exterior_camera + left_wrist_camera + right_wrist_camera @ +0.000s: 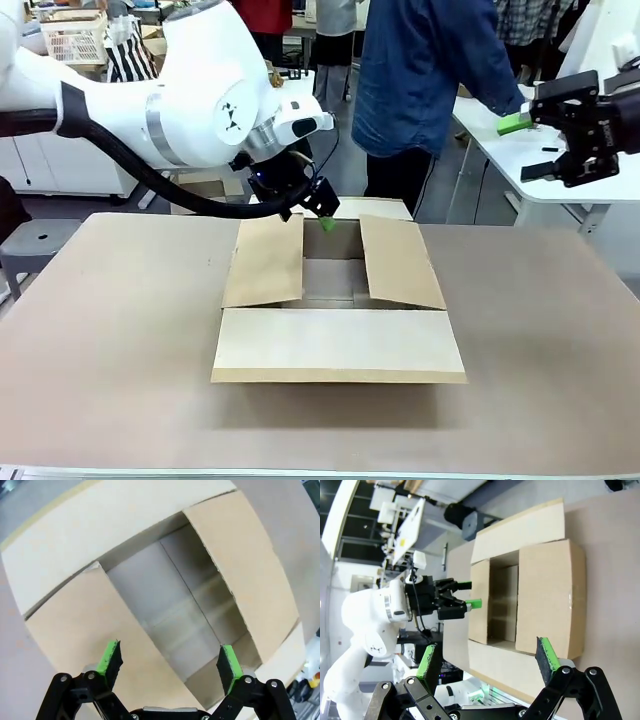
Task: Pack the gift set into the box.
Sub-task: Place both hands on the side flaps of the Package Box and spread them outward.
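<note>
- Hovering over box (335, 345) far edge with left gripper (170, 662), spread apart.
- Holding right gripper (487, 660) raised far right, likewise apart.
- Best to nudge left flap (265, 262) outward, keeping opening clear.

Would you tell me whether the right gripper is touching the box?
Apart. The front view shows the right gripper open in the air, well to the right of the box, with a wide gap between them.

box (340, 345) plain brown | table (120, 330) pale tan | left arm (200, 90) glossy white | left gripper (170, 662) black | pads (111, 658) bright green | person's shirt (420, 70) dark blue
</note>
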`<state>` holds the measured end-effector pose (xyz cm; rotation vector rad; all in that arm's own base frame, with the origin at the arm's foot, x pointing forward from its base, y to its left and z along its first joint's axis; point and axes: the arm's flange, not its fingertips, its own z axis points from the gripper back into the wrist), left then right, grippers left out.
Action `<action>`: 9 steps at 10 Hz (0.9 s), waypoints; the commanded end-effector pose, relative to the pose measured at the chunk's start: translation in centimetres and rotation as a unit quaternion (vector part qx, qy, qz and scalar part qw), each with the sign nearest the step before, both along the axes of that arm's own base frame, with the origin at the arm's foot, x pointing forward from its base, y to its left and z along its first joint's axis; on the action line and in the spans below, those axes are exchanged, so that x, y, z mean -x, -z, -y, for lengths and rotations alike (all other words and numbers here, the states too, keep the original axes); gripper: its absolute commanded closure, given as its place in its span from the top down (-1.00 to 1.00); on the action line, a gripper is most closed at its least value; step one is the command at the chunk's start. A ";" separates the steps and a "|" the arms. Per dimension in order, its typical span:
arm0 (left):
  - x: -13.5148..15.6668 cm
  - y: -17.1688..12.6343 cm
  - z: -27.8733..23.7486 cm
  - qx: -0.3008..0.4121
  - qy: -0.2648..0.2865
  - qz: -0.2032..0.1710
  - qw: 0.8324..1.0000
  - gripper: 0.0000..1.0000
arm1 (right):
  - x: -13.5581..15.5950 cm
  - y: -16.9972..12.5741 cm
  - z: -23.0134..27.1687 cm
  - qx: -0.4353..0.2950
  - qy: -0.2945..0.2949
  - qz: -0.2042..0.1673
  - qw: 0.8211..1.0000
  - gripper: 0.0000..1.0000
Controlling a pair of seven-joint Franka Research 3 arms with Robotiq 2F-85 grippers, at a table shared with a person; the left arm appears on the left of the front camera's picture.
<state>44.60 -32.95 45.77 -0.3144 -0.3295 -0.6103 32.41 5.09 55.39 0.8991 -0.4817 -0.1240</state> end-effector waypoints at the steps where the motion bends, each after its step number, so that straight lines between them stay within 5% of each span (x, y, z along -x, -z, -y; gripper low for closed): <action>1: -0.2 0.2 0.1 -0.002 0.001 0.011 1.000 1.00 | -0.3 0.0 -0.1 -0.006 -0.010 0.013 1.000 1.00; 2: -0.3 0.7 1.8 -0.050 -0.075 0.011 0.996 1.00 | -0.3 0.0 -0.1 -0.006 -0.010 0.013 1.000 1.00; 5: -0.4 2.0 6.4 -0.137 -0.135 -0.025 0.981 1.00 | -0.3 0.0 -0.1 -0.006 -0.010 0.013 1.000 1.00; 7: -0.5 3.1 7.0 -0.195 -0.175 -0.010 0.965 1.00 | -0.3 0.0 -0.1 -0.006 -0.010 0.013 1.000 1.00; 9: -0.6 4.1 6.2 -0.266 -0.262 0.023 0.928 1.00 | -0.3 0.0 -0.1 -0.006 -0.010 0.013 1.000 1.00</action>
